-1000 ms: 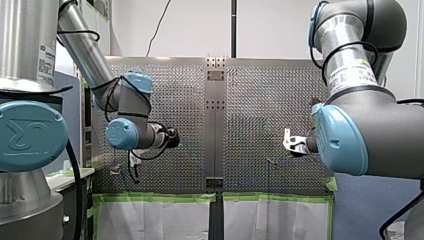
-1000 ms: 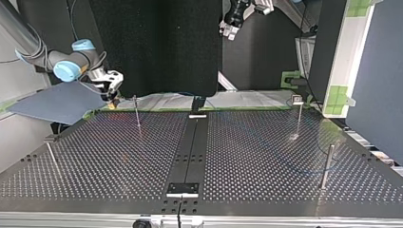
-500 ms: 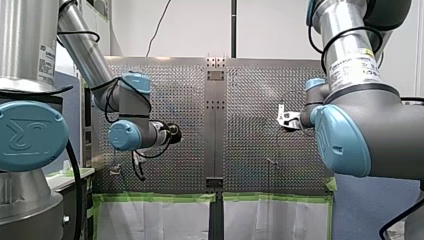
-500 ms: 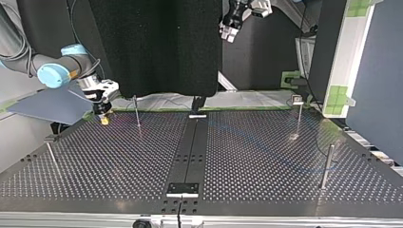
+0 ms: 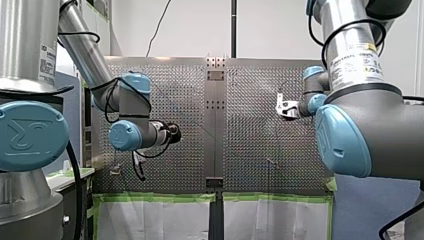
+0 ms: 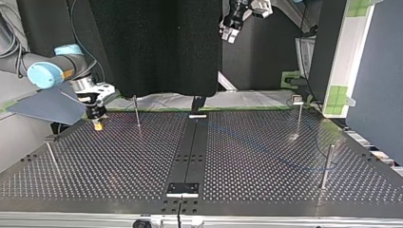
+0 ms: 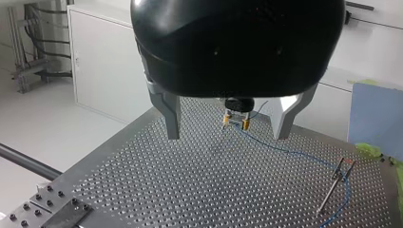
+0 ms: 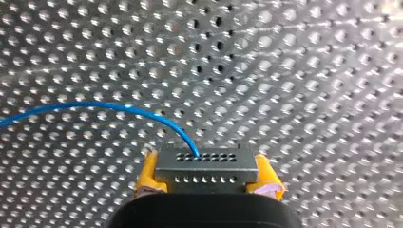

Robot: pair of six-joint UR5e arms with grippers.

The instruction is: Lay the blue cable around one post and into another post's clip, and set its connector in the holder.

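Two weak spots from here, imo. 1st: the connector (image 8: 204, 164) is pinched only at its two short ends, between the yellow pads (image 8: 147, 175) of my right gripper (image 8: 206, 178). If the blue cable (image 8: 119, 108) goes taut or drags on a post, the block could twist or slip out. 2nd: the cable looks thin & springy, so slack could ride up a smooth rod or miss the clip. A snag might also bend so slim a post.

Where things are: the right gripper hangs low over the perforated table (image 6: 266, 190), nr the top view's far left, clamped on the connector. In the left wrist view the cable (image 7: 285, 152) trails from it across the table to the clip post (image 7: 335, 187) & on past. Can't tell if it touches that post or sits in the clip. My left gripper (image 7: 227, 136) is up high, well apart from the work, jaws spread wide w/ nothing between them.

Materials/shapes:
- **Connector:** dark grey rectangular block, matte, w/ two rows of small holes. The cable leaves from the upper row.
- **Pads:** look soft, rubbery.
- **Fingers:** the left fingers (image 7: 171, 116) are bare metal, tapered wedges.
- **Table:** dull metal sheet w/ a regular grid of holes & a plain strip down the middle.
- **Posts:** slim metal rods, plus a thicker post (image 6: 326, 166) nr the top view's right.
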